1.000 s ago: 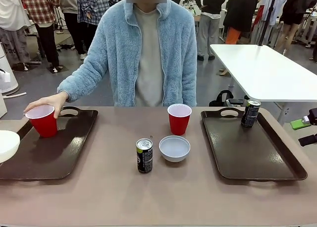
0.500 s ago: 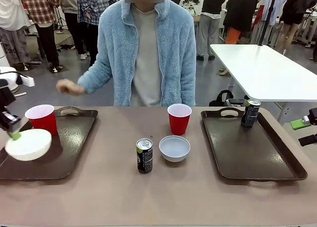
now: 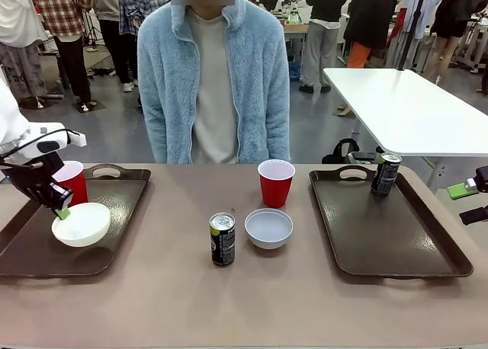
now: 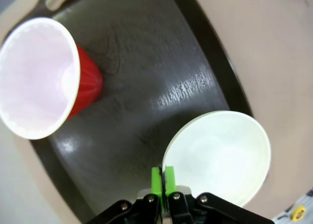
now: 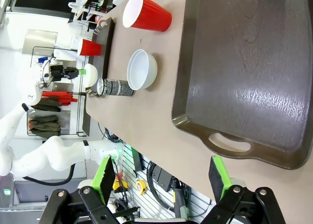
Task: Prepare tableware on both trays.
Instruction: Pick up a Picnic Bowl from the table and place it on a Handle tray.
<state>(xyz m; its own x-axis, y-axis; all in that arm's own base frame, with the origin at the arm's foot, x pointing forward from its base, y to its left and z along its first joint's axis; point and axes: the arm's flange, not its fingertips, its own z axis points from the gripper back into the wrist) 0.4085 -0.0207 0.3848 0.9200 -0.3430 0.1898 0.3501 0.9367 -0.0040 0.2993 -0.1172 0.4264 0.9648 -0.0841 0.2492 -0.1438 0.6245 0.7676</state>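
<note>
My left gripper (image 3: 61, 210) is shut on the rim of a white bowl (image 3: 81, 224), holding it low over the left tray (image 3: 114, 204). The left wrist view shows the green pads (image 4: 163, 177) pinching the bowl's (image 4: 220, 155) edge, with a red cup (image 4: 39, 77) standing on the tray (image 4: 146, 62) beside it. That red cup (image 3: 74, 181) stands at the tray's far left. A second red cup (image 3: 275, 183), a pale grey bowl (image 3: 268, 228) and a dark can (image 3: 223, 239) stand mid-table. Another can (image 3: 386, 174) stands on the right tray (image 3: 381, 227). My right gripper (image 3: 467, 202) is open at the right edge.
A person in a light blue fleece (image 3: 206, 75) stands at the far side with arms down. In the right wrist view the open fingers (image 5: 105, 172) hang off the table past the right tray's handle (image 5: 230, 143). A white table (image 3: 412, 113) stands behind.
My left gripper has carried the white bowl in from the left edge and over the left tray. The person let go of the red cup and drew the hand back.
</note>
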